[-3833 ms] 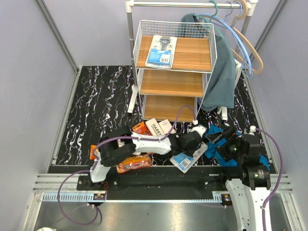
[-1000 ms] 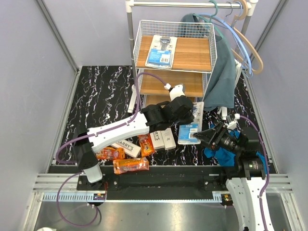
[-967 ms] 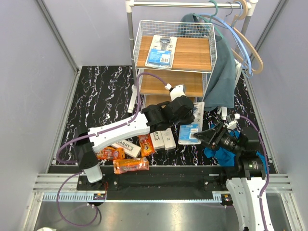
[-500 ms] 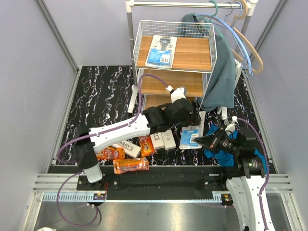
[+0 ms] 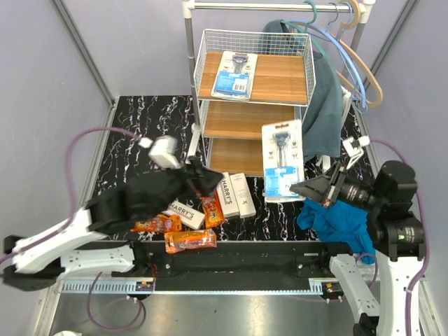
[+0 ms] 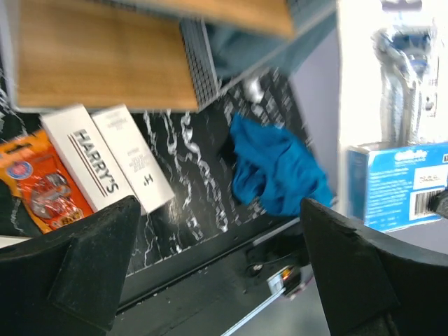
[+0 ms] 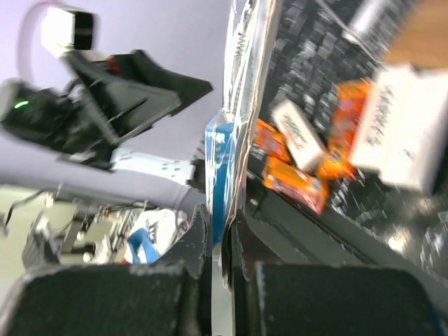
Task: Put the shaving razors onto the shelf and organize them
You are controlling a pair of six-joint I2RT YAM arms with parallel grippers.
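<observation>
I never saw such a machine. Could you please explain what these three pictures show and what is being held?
These are two robot arms, each ending in a two-finger gripper. The large picture looks down from above; the other two come from cameras on the wrists. The right gripper holds a blue-and-white razor card up near the shelf; its wrist view sees that card edge-on. The left gripper is open and empty. On the black table lie white Harry's boxes, orange bags and a blue cloth. A second card already lies on the top board.
</observation>
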